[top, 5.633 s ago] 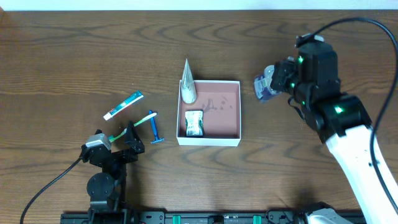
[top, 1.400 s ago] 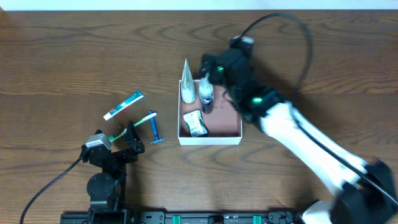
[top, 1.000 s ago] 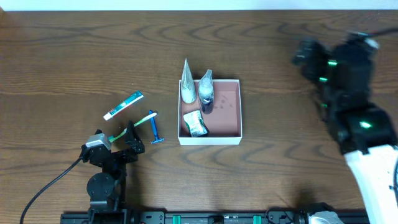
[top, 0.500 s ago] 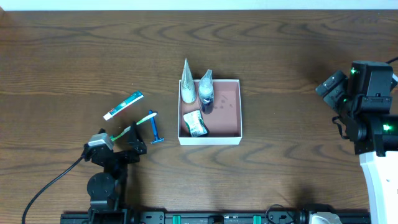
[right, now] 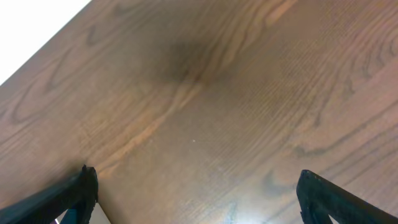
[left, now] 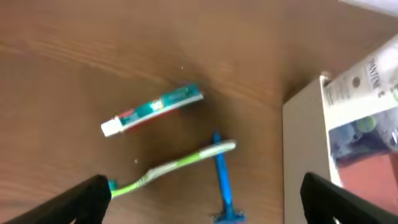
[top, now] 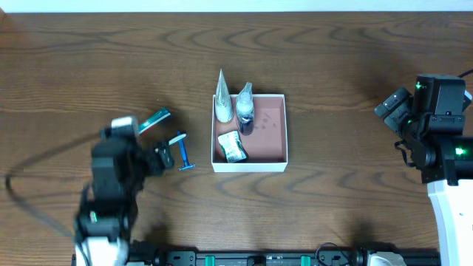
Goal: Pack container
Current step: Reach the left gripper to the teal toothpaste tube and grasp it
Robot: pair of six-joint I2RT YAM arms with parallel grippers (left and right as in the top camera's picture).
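The container (top: 270,140), a shallow white-walled box with a reddish-brown floor, sits mid-table. It holds a white tube (top: 222,101), a small dark bottle (top: 244,112) and a green-white packet (top: 231,146). Left of it lie a toothpaste tube (left: 152,109), a green toothbrush (left: 174,165) and a blue razor (left: 222,186). My left gripper (left: 208,202) hangs open well above the toothbrush and razor, holding nothing; from overhead its arm covers part of them (top: 161,155). My right gripper (right: 205,199) is open over bare wood at the far right (top: 392,107).
The container's white wall (left: 301,155) stands close on the right in the left wrist view, with the white tube's (left: 364,81) printed end leaning over it. The table's far edge (right: 37,37) shows as white at the upper left of the right wrist view.
My left arm has turned, staying over the toothbrush and razor. My right arm has pulled back to the far right, leaving the dark bottle in the container.
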